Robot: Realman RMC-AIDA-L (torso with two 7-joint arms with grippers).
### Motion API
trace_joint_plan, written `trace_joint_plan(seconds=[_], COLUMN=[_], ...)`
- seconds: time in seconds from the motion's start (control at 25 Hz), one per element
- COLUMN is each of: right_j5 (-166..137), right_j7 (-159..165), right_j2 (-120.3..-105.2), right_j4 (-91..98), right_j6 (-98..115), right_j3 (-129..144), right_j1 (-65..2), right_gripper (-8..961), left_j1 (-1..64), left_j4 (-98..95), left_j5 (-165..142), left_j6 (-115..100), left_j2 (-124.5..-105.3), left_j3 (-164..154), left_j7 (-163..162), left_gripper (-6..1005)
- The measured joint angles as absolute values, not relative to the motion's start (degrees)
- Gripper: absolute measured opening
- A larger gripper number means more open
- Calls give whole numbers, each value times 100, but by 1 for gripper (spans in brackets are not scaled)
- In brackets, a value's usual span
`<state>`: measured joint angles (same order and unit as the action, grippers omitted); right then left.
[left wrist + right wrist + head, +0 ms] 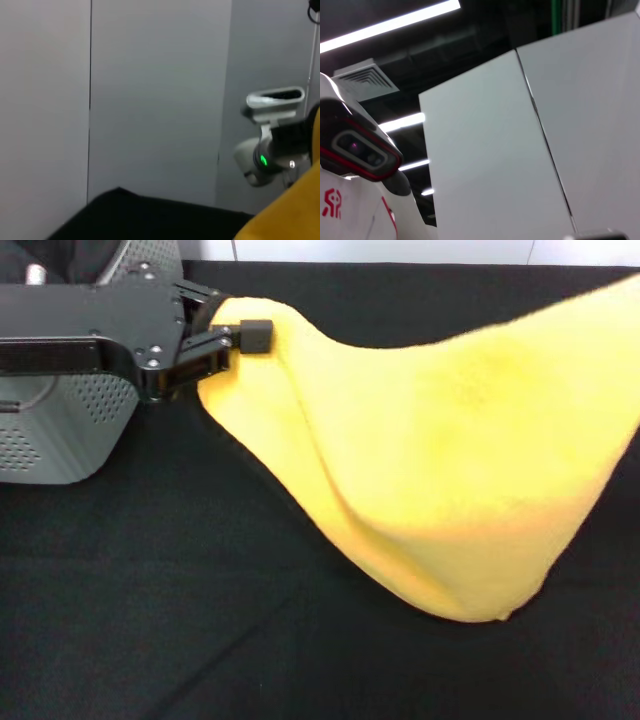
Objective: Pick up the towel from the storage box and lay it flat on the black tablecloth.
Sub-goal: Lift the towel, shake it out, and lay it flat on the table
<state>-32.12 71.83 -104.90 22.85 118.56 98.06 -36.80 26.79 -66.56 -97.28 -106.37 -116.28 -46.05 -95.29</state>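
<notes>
Head view: towel, yellow side up, hangs stretched in the air above the black tablecloth. Left gripper is closed on 1 corner, upper left, next to the storage box. The opposite corner runs out of view at upper right; right gripper isn't visible, so its state can't be told. Towel's lower edge sags to a low point at lower centre-right, close to the cloth; contact can't be told. Bare cloth lies open to the left and front of the sag. Box sits at the far left edge. Left wrist view: towel edge, other arm's wrist camera, white wall and black cloth.
</notes>
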Motion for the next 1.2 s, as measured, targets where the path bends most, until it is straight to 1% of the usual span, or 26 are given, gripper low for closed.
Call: trace_joint_plan(seconds=[0.08, 0.28, 0.52, 0.64, 0.8, 0.88, 1.0, 1.08, 1.12, 1.16, 1.2], right_j5=[-3285, -3538, -3624, -3619, -3617, -3600, -3617, -3667, -3737, -3737, -3756], right_j7=[7241, 7415, 7553, 7614, 7671, 7704, 7700, 7643, 7508, 7508, 7440], right_j2=[-10484, -10519, -10609, -10628, -10646, -10690, -10777, -10880, -11018, -11018, -11102], right_j4=[2454, 2868, 3015, 3064, 3222, 3268, 3240, 3228, 3226, 3226, 3235], right_j6=[11858, 11863, 11850, 11863, 11846, 11637, 11281, 10968, 10610, 10610, 10472], right_j3=[9566, 8903, 8502, 8367, 8304, 8279, 8275, 8253, 8185, 8185, 8139], right_j1=[-3671, -3472, -3362, -3359, -3354, -3348, -3348, -3346, -3324, -3324, -3308], right_gripper=[24, 25, 27, 27, 28, 29, 29, 30, 30, 30, 31], left_j1=[2703, 2660, 2332, 2221, 2192, 2187, 2139, 2058, 2002, 1954, 1926], left_j4=[-6687, -6857, -7537, -7792, -7850, -7866, -7879, -7881, -7878, -7867, -7859], left_j5=[-9840, -9890, -9905, -9918, -9918, -9890, -9781, -9647, -9561, -9483, -9434], left_j6=[-10559, -10353, -10112, -10009, -9994, -10000, -10017, -10015, -10005, -9994, -9985], left_j2=[-11655, -11691, -11859, -11894, -11864, -11878, -11951, -11987, -11996, -12007, -12017], left_j3=[-4588, -4370, -4067, -4068, -4030, -3994, -4017, -4065, -4095, -4122, -4136], left_j7=[-9620, -9715, -9662, -9581, -9557, -9549, -9443, -9319, -9251, -9176, -9125], left_gripper=[50, 136, 343, 383, 437, 463, 490, 489, 489, 489, 489])
